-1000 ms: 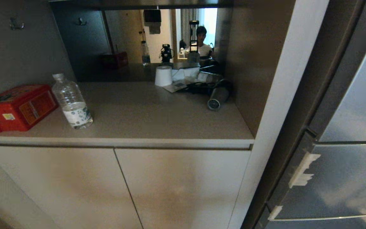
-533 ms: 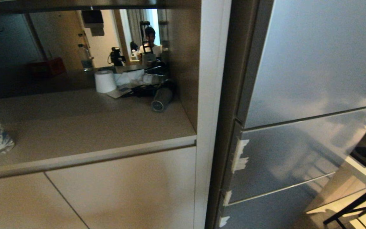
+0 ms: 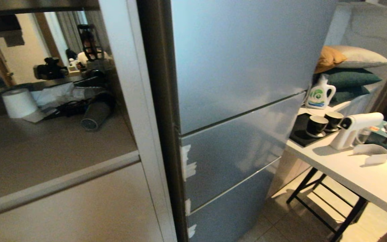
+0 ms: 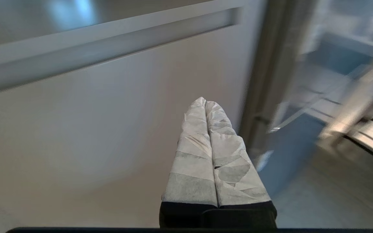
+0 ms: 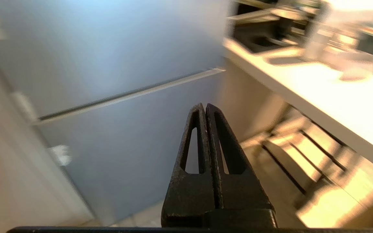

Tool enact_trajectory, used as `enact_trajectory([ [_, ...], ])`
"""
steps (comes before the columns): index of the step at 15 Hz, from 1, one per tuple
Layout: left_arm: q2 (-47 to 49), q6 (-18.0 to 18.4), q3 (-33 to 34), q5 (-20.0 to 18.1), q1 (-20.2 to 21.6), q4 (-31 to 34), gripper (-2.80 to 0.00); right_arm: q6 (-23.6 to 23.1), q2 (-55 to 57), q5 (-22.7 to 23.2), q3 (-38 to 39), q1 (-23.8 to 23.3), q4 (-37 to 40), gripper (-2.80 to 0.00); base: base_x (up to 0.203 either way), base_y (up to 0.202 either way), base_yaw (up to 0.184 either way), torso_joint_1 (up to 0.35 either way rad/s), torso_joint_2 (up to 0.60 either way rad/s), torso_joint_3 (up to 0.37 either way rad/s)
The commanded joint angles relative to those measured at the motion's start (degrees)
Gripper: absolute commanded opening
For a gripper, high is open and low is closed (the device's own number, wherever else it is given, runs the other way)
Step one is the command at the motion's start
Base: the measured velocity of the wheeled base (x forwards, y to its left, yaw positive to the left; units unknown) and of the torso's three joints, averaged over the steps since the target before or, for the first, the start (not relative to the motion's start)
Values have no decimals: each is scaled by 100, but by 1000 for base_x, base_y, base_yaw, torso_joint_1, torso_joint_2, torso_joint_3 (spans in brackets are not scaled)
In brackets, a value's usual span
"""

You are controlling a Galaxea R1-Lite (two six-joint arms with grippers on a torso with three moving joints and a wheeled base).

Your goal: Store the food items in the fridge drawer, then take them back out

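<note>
Fridge (image 3: 240, 101) front and centre, doors closed; both grippers' fingers (image 4: 206, 155) (image 5: 206, 145) pressed together, empty, near fridge's lower doors.

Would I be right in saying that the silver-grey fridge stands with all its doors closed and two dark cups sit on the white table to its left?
Not quite: the two dark cups sit on the white table to the right of the silver-grey fridge, as the head view shows. The fridge doors are indeed all closed.
</note>
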Motion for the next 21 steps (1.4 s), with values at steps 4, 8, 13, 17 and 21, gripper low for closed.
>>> enact_trajectory([
  [4, -2, -2, 62, -1, 1, 0, -280, 34, 7, 3, 1, 2, 0, -280, 0, 8, -175, 3, 1, 3],
  [8, -2, -2, 62, -1, 1, 0, -280, 41, 7, 3, 1, 2, 0, -280, 0, 7, -172, 3, 3, 3],
  [13, -2, -2, 62, -1, 1, 0, -280, 50, 7, 3, 1, 2, 0, -280, 0, 3, -48, 0, 1, 0],
  [17, -2, -11, 62, -1, 1, 0, -280, 50, 7, 3, 1, 2, 0, -280, 0, 0, 0, 0, 0, 0],
  [21, -2, -11, 62, -1, 1, 0, -280, 76, 7, -6, 1, 2, 0, -280, -126, 0, 1, 1, 5, 4],
])
